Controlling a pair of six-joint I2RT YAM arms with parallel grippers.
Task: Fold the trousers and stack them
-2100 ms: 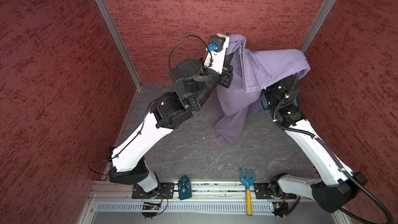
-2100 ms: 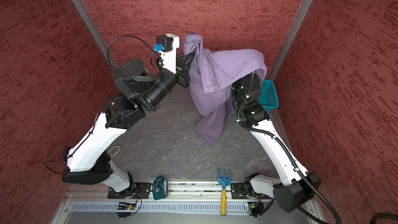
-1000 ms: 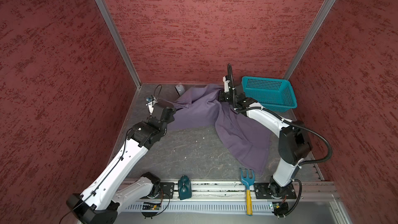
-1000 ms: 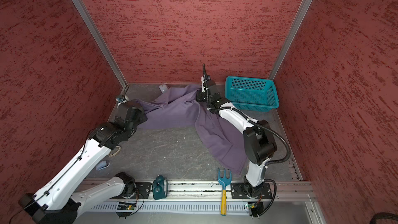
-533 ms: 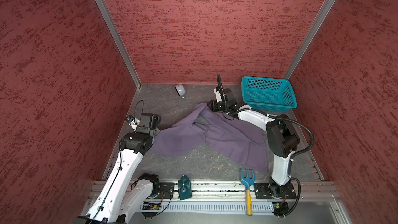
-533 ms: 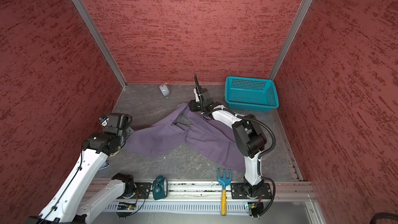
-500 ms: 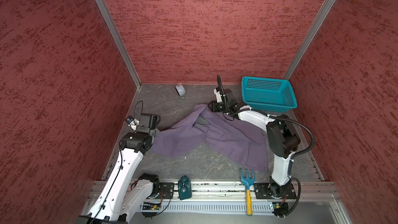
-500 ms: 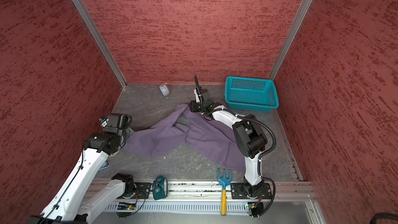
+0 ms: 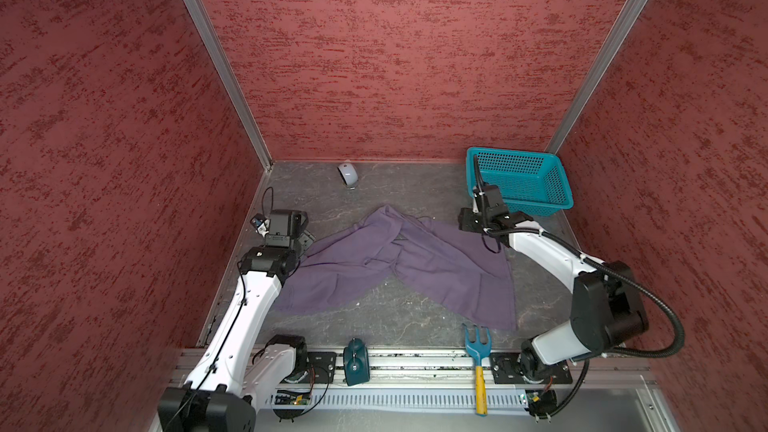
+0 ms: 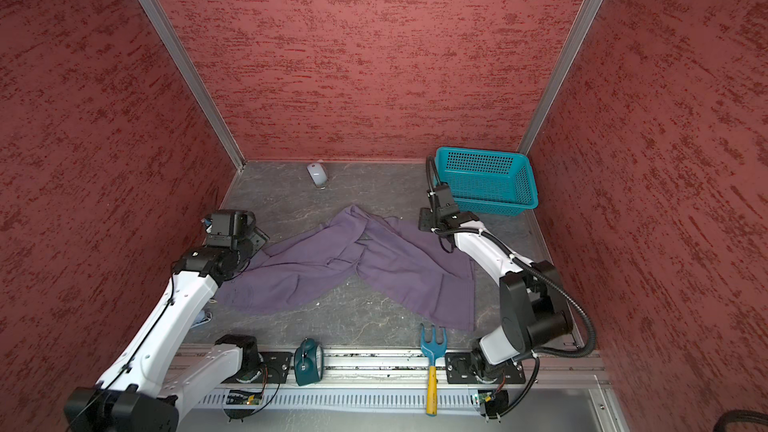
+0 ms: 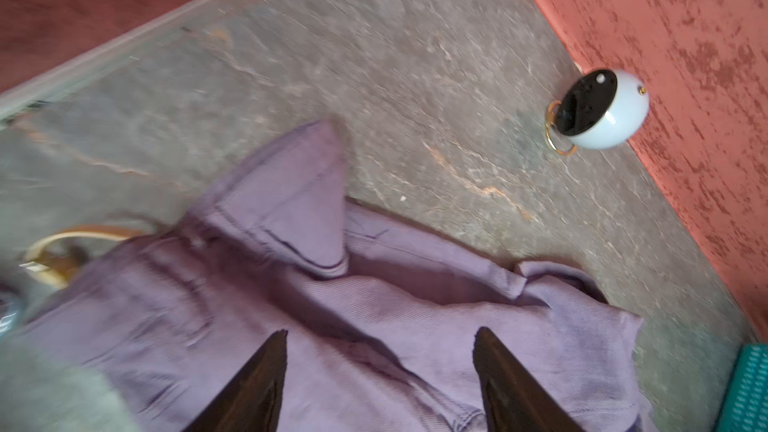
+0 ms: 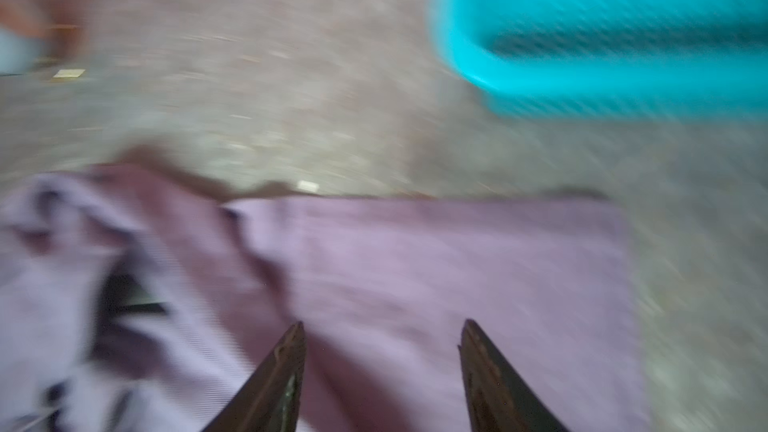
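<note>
**Enclosed work cell, seen from above: contents**

- The trousers [image 10: 353, 268], purple-grey, are laid on the grey stone-patterned surface [image 10: 374, 317]. They are spread as an inverted V, with the apex turned toward the red rear wall [image 10: 374, 56].
- The left claw [image 10: 255, 238] is positioned at the cloth's left edge.
- The right claw [image 10: 428, 220] is positioned at the cloth's right rear edge, just beside the teal basket [image 10: 486, 184] in the right rear corner.
- The jaws of both claws stand open.
- A pale mouse-shaped object [image 10: 316, 174] is placed near the rear wall, well apart from the cloth.
- On the front rail [image 10: 374, 363], a teal clock-shaped object [image 10: 308, 361] and a blue hand fork [image 10: 432, 361] with a yellow handle are lodged. The fork's tines are near the right trouser end.
</note>
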